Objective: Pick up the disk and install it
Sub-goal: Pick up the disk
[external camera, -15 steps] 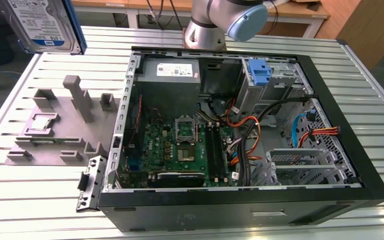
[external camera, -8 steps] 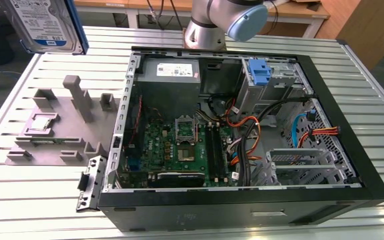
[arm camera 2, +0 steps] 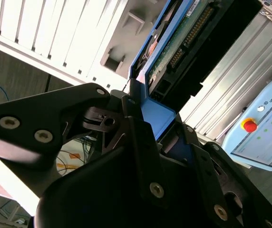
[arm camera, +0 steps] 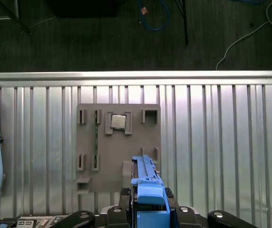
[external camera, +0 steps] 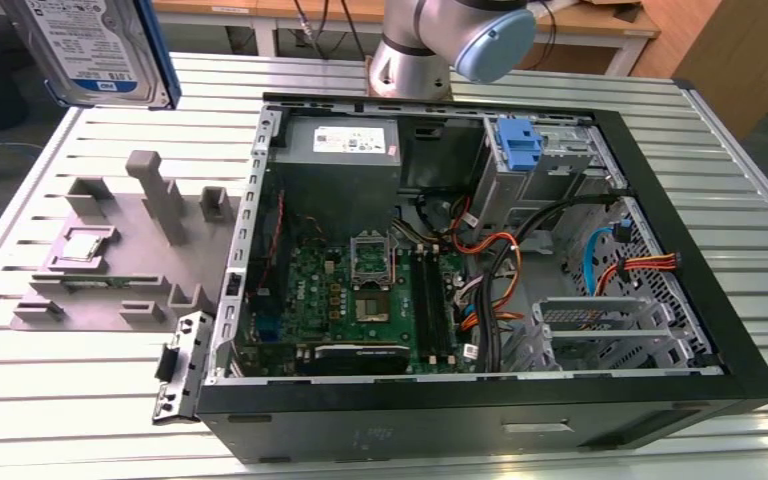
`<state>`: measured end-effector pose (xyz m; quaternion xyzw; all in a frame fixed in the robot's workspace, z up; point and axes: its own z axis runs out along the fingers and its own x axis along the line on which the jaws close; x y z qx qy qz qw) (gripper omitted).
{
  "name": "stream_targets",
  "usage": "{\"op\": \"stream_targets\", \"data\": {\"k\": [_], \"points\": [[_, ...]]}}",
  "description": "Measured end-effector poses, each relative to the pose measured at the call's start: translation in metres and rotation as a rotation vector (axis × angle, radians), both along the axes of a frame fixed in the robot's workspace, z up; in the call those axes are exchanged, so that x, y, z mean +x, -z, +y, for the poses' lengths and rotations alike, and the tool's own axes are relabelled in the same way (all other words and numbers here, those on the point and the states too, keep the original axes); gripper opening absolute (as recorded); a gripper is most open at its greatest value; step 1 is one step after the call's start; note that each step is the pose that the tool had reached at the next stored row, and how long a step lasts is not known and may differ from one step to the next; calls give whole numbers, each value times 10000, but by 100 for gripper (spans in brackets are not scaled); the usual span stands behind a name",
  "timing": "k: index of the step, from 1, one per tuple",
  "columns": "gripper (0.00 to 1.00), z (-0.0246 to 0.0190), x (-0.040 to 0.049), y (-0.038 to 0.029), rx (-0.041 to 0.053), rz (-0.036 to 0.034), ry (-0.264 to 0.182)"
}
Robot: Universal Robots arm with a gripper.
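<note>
On the slatted table (external camera: pixel 758 170), toward the exterior view's right, an open case (external camera: pixel 491 415) lies on its side. The power supply (external camera: pixel 344 140) at its far end bears a white label. Left of the case sits a grey fixture (external camera: pixel 104 270) with a chip (external camera: pixel 84 247) in one pocket. High over the fixture's far side, clear of the table, the disk (external camera: pixel 97 45) hangs upright with its white-and-blue label facing outward. In the second wrist view the claw (arm camera 2: pixel 156 124) is clamped tight on the disk's blue bracket.

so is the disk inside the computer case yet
No, the disk hangs in the air at the exterior view's left, well outside the computer case.
</note>
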<state>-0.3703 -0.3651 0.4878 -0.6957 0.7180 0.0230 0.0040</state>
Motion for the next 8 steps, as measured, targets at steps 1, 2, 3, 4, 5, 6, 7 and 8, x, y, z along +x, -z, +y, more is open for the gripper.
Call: {"op": "stream_targets", "data": {"k": [1,2,3,4,5,6,7,8], "points": [[37,0,4,0,0,0,0],[37,0,9,0,0,0,0],[37,0,13,0,0,0,0],[37,0,17,0,0,0,0],[37,0,21,0,0,0,0],[37,0,25,0,0,0,0],[37,0,29,0,0,0,0],[37,0,33,0,0,1,0]]}}
